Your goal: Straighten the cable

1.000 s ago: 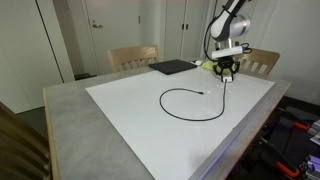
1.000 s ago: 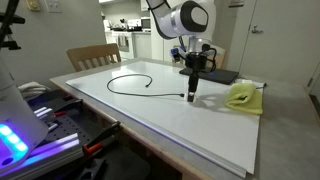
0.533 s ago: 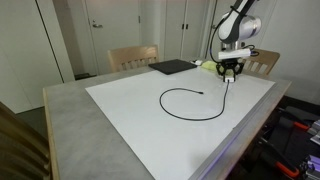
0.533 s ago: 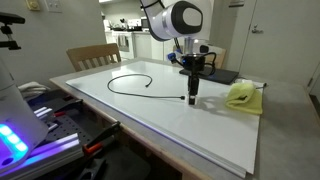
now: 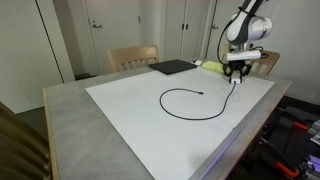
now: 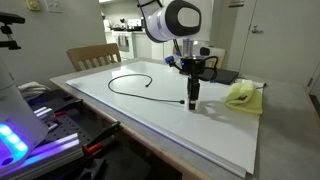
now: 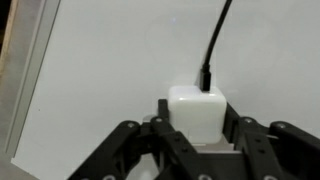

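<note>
Pulling the curl out of the cord is the step in hand, as judged: the plug end is gripped at board level, and the rest lies in a ring.

Exterior view.
- Gripper [image 5: 237, 76]: over the 2 o'clock part of the white board [image 5: 130, 110], down at its surface, fingers pointing down. The arm rises above it to the top edge of the frame.
- Cable [image 5: 163, 101]: black. It runs from the fingers along the board, then sweeps toward 9 o'clock in an open ring, with the free tip at the ring's 1 o'clock.
- Black pad [image 5: 172, 67]: at 12 o'clock on the board, apart from the cable.

Exterior view.
- Gripper [image 6: 192, 82]: wrist upright, with the arm bending away toward 11 o'clock.
- Cable [image 6: 109, 84]: the ring lies at 9 o'clock from the gripper, well apart, and a dark run lies along the board to the plug in the fingers.
- Yellow cloth [image 6: 243, 96]: at 3 o'clock from the gripper, near but not touching.

Wrist view.
- The jaws are partly closed on the white plug [image 7: 195, 115], one finger on each side.
- The cable [image 7: 215, 45] leaves the plug toward 12 o'clock.

Next move, as judged: open the jaws and let go of the plug on the board. The hold can end now and the path must stay off the cloth.
</note>
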